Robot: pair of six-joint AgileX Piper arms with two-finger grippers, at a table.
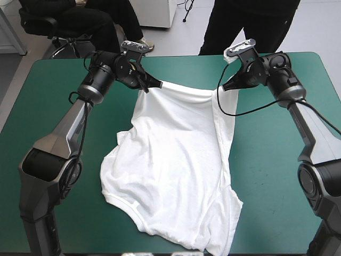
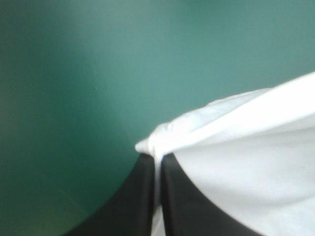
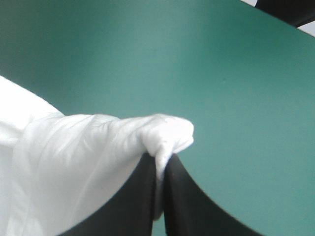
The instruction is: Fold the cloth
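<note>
One table [image 1: 48, 106] is filling most of the high view, its teal-green cover [image 2: 98, 73] showing on every side of the cloth. Across the middle of it the white T-shirt [image 1: 176, 160] is lying spread but uneven, reaching from near the far edge almost to the near edge. Its far edge is being stretched in a nearly straight line between the two arms. The side toward the table's right is lying doubled over itself along a long crease, and a curved, banded edge is resting on the cover near the table's near-left part.

The left gripper [image 1: 155, 84] is pinching the far-left corner, and the right gripper [image 1: 222, 87] is pinching the far-right corner. Both are standing well apart, close to the table's far edge.

In the left wrist view the black fingers [image 2: 142, 196] are pressing together on a thin white fold, with the cloth running away to one side of them.

In the right wrist view the fingers are likewise clamping the fabric, which is bunching into a small rounded knob [image 3: 167, 135] over their tips and hiding them. The held corners are raised off the cover.
</note>
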